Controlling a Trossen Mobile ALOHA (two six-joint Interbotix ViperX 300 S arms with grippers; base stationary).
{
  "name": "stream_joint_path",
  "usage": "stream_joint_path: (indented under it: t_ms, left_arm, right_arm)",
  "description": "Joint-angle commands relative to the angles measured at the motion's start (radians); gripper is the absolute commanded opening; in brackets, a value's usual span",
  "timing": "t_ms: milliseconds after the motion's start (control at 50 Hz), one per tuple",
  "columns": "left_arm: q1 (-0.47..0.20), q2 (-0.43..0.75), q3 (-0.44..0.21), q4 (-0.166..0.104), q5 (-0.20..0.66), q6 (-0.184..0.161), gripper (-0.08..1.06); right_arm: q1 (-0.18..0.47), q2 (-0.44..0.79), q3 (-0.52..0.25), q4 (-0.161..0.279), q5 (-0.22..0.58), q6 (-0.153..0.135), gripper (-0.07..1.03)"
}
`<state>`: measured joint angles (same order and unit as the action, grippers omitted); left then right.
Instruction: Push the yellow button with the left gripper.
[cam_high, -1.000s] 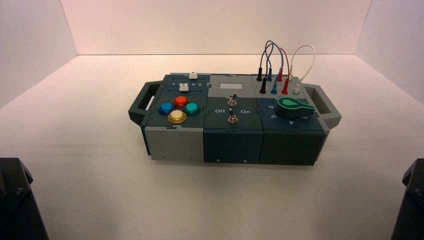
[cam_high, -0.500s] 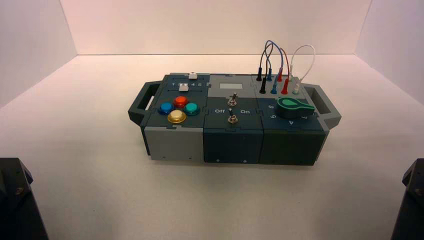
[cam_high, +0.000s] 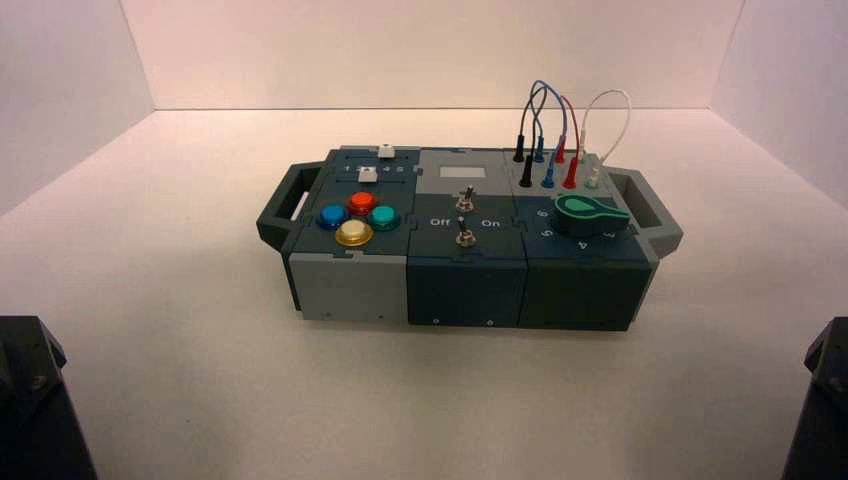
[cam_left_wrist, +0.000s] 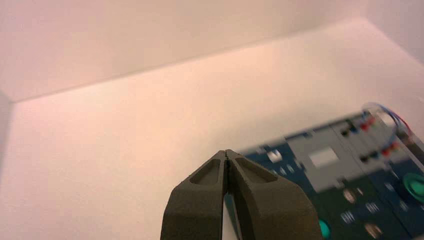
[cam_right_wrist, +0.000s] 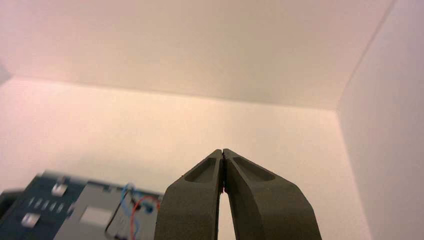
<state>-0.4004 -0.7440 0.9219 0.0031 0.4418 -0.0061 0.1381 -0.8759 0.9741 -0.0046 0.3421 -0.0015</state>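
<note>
Yellow button (cam_high: 354, 233) sits well ahead of the left hand (cam_left_wrist: 226, 152), whose fingers are pressed together.

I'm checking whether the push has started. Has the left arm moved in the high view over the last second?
Not visibly. The left arm has moved, but its hand is outside the high view and only its still base shows in the bottom-left corner; the yellow button is untouched.

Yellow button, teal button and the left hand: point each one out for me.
yellow button (cam_high: 354, 233), high view, on the middle of its pale domed cap.
teal button (cam_high: 383, 216), high view, on the centre of its cap.
left hand (cam_left_wrist: 227, 153), left wrist view, at the tips where its two fingers meet.
</note>
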Motion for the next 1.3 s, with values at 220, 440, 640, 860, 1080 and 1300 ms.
stream_joint_path:
  t_ms: [220, 440, 640, 860, 1080, 1300]
  left_arm:
    - [-0.095, 0.067, -0.109, -0.006, 0.206, -0.028, -0.03]
    - [-0.16, 0.135, -0.135, -0.023, 0.322, -0.071, -0.03]
    - [-0.245, 0.23, -0.146, -0.051, 0.347, -0.095, -0.03]
    - [-0.35, 0.325, -0.147, -0.06, 0.365, -0.176, -0.03]
    - [-0.413, 0.403, -0.138, -0.06, 0.367, -0.227, -0.03]
    - [-0.44, 0.5, -0.126, -0.06, 0.324, -0.244, -0.03]
  right_arm:
    - [0.127, 0.1, -0.08, 0.003, 0.118, -0.003, -0.02]
    - [0.233, 0.114, -0.077, 0.011, 0.176, -0.003, -0.02]
    - [0.319, 0.135, -0.063, 0.032, 0.181, -0.003, -0.02]
    - [0.379, 0.183, -0.055, 0.037, 0.199, -0.005, -0.02]
    - [0.423, 0.215, -0.058, 0.037, 0.21, -0.008, -0.02]
    - [0.423, 0.216, -0.057, 0.037, 0.21, -0.011, -0.02]
